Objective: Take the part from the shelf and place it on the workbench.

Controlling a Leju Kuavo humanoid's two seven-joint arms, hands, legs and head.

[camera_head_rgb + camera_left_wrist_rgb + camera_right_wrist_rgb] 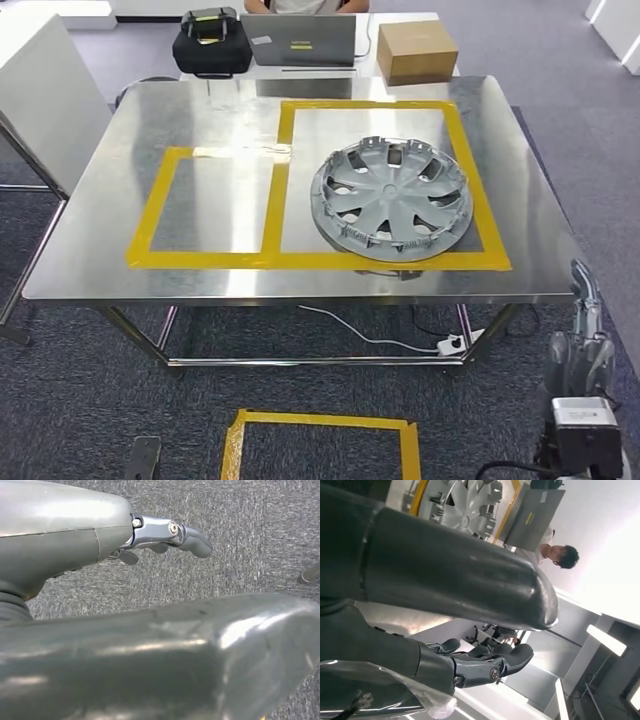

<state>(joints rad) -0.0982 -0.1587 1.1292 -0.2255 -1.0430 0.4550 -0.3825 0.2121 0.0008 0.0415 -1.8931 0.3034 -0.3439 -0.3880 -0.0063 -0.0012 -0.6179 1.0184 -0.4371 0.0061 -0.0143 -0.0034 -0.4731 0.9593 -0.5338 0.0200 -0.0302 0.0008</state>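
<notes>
So the hubcap (pixel 392 199) is sitting flat on the workbench (pixel 90 210), inside the bigger yellow tape rectangle (pixel 461 140) on the right side. My right hand (pixel 585 340) hangs low off the table's right corner, fingers apart, holding nothing. My left hand (pixel 113 605) is over grey carpet (pixel 226 510), fingers straight, also holding nothing.

A silver-grey plastic wheel cover (pixel 392 198) lies flat on the metal tabletop (pixel 98 230), right of the frame's centre. Its inner side faces up, showing curved spokes, a round hub and clips around the rim. It sits inside the larger yellow tape rectangle (pixel 472 170), its near edge overlapping the front strip.
</notes>
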